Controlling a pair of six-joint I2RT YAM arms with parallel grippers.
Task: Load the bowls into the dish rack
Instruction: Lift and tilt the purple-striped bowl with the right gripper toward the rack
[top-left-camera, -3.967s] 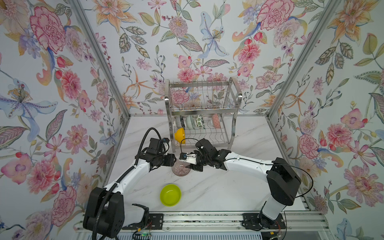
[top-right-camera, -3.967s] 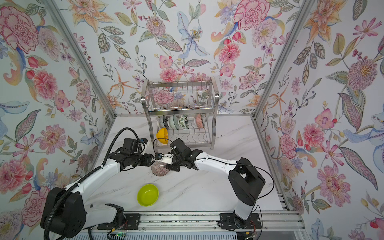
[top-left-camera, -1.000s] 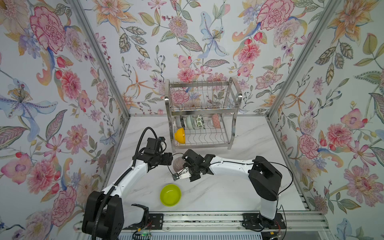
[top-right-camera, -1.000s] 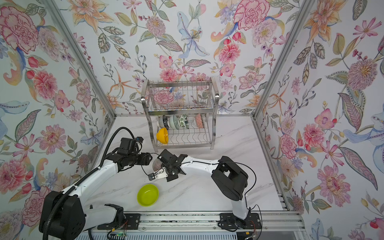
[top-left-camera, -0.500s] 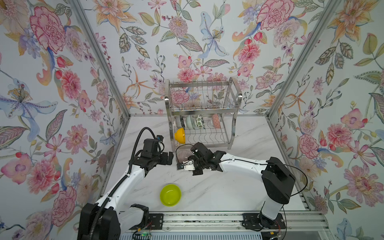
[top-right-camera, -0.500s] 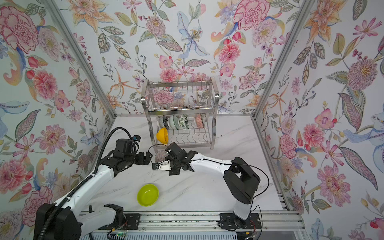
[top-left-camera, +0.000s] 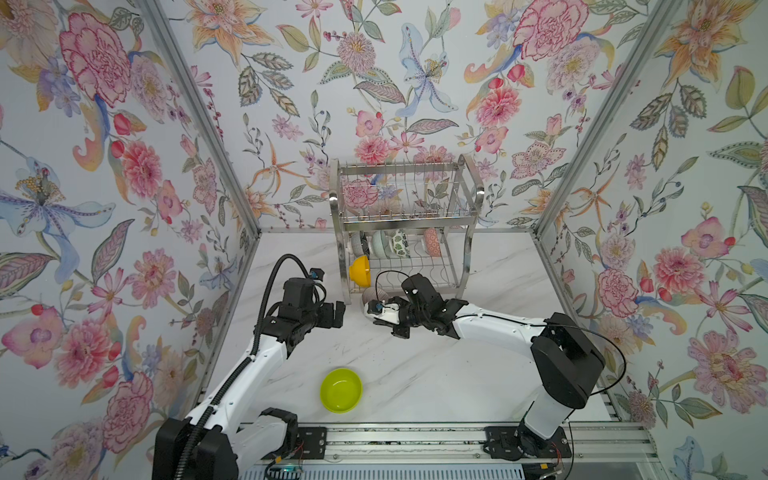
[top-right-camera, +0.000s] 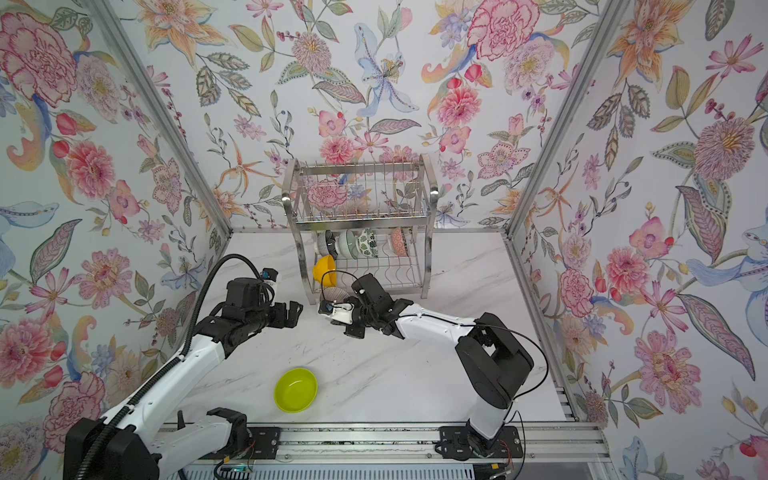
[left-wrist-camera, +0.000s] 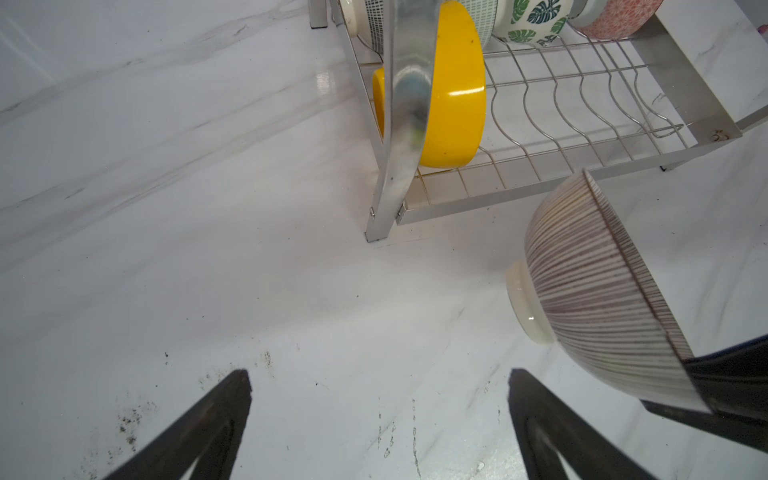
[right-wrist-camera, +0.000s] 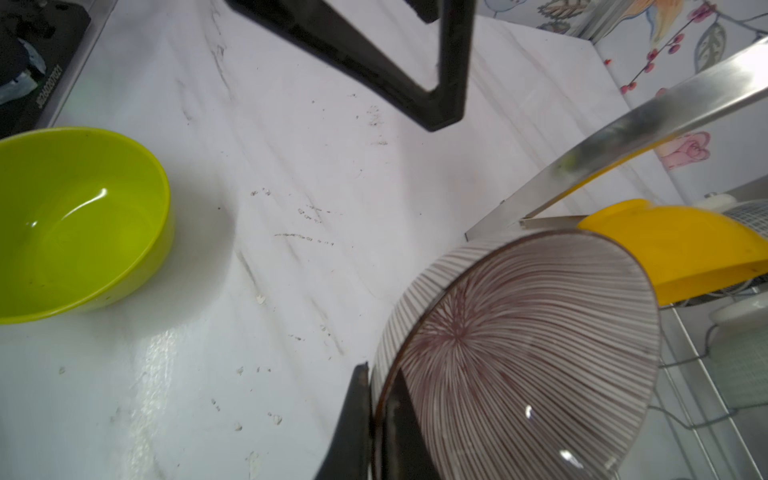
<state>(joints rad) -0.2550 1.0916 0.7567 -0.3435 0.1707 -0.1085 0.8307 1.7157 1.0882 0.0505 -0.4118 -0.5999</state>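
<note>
The steel dish rack (top-left-camera: 469, 216) (top-right-camera: 428, 208) stands at the back of the table. My right gripper (right-wrist-camera: 376, 374) (top-left-camera: 380, 302) is shut on the rim of the pinkish-brown ribbed bowl (right-wrist-camera: 519, 353) (left-wrist-camera: 590, 291) (top-right-camera: 336, 294). It holds the bowl tilted above the table, just in front of the rack's front left post. My left gripper (left-wrist-camera: 380, 374) (top-left-camera: 338, 311) (top-right-camera: 295, 309) is open and empty, a short way left of that bowl. The lime green bowl (top-left-camera: 340, 390) (top-right-camera: 296, 390) (right-wrist-camera: 75, 224) sits upright near the front edge. An orange-yellow bowl (top-left-camera: 360, 270) (left-wrist-camera: 453, 104) stands on edge in the lower tier.
Several more bowls (top-left-camera: 395, 243) (top-right-camera: 361, 243) stand in a row at the back of the lower tier. The rack's curved front left post (left-wrist-camera: 399, 124) (right-wrist-camera: 623, 137) rises close to the held bowl. A metal rail (top-left-camera: 415, 436) runs along the table's front, and floral walls enclose the sides.
My left gripper has opened and drawn back to the left. My right gripper has carried the bowl up and back toward the rack's front left corner.
</note>
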